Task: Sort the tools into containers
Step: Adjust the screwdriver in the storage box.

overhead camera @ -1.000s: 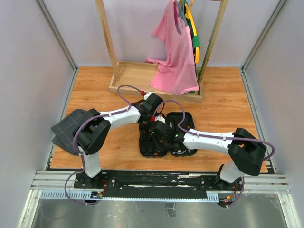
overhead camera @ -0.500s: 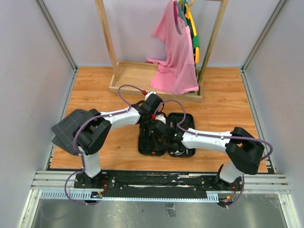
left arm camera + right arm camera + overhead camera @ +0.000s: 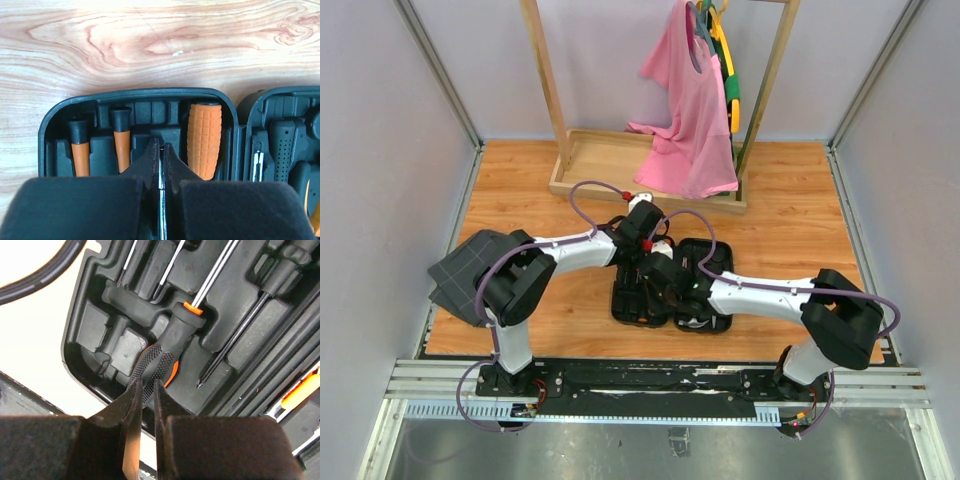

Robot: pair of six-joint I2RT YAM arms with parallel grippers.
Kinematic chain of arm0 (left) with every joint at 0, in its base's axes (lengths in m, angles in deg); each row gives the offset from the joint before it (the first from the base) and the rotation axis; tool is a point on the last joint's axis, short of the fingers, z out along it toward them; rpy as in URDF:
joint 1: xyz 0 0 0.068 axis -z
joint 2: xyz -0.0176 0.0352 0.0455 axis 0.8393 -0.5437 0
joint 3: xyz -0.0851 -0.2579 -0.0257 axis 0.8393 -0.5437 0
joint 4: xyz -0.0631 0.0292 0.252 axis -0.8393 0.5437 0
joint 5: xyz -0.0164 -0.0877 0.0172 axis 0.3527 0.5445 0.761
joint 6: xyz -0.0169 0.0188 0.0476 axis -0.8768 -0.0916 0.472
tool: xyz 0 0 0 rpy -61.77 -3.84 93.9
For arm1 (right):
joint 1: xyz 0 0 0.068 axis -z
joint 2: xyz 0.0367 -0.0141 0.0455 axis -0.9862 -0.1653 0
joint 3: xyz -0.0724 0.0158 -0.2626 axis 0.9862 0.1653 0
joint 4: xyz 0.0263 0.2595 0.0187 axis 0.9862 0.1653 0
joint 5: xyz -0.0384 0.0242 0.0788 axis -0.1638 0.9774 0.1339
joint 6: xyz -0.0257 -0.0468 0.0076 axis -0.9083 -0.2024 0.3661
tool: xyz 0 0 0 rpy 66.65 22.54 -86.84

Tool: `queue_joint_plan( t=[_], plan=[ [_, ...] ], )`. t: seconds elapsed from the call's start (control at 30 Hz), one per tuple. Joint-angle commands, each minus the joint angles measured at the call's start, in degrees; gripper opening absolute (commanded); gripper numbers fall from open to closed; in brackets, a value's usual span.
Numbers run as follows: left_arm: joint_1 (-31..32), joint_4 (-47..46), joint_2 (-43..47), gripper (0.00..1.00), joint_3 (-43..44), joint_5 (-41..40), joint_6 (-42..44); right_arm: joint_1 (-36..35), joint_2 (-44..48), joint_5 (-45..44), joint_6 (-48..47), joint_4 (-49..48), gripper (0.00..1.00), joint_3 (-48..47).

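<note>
The black tool case (image 3: 712, 250) lies open on the wooden floor between the arms. My left gripper (image 3: 161, 145) hovers over its left half (image 3: 130, 93), shut on a thin steel shaft (image 3: 161, 172) that runs back between the fingers. Beside it in their slots lie a ribbed orange handle (image 3: 204, 135) and two small orange-and-black screwdrivers (image 3: 121, 145). My right gripper (image 3: 146, 385) is shut on the butt end of a black-and-orange screwdriver handle (image 3: 167, 347) lying in the case (image 3: 95, 320). In the top view the left gripper (image 3: 640, 248) and right gripper (image 3: 655, 285) sit close together.
A wooden clothes rack with a pink shirt (image 3: 685, 110) stands at the back on a wooden tray base (image 3: 590, 160). Dark grey grid-patterned fabric (image 3: 465, 270) lies at the left edge. A loose Phillips shaft (image 3: 235, 335) rests in the case.
Both wrists have shifted slightly to the right over the case. Neither grip has changed.
</note>
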Motion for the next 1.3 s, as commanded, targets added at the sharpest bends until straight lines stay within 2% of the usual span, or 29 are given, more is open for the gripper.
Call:
queue_joint_plan(
  t=[0.0, 0.27, 0.6, 0.8, 0.93, 1.03, 1.27],
  plan=[
    [7.2, 16.9, -5.9, 0.01, -4.4, 6.8, 0.6, 1.0, -0.4, -0.4, -8.6, 13.0, 0.04, 4.3],
    [7.2, 14.6, 0.8, 0.01, 4.2, 3.9, 1.5, 1.4, 4.2, 0.3, -10.8, 8.9, 0.1, 1.4],
    [7.1, 6.5, 8.5, 0.15, 2.6, 4.9, -1.1, 1.4, 11.0, 1.7, -11.7, 1.2, 0.18, 1.1],
    [7.0, 2.5, 14.8, 0.26, 1.7, 3.5, -1.8, 1.7, 18.3, -3.2, -12.3, 1.2, 0.27, 2.6],
    [7.0, 4.4, 18.3, 0.28, 0.4, 0.7, -2.6, 2.6, 24.1, -9.2, -9.7, 2.5, 0.32, 5.9],
    [7.0, 6.6, 20.5, 0.29, -1.9, -0.6, -4.2, 6.4, 27.1, -10.6, -7.0, 2.4, 0.34, 9.5],
    [9.3, 10.4, 22.6, 0.29, -9.2, 3.6, -9.5, 18.0, 29.6, -4.7, -4.9, 2.3, 0.39, 13.0]
  ],
)
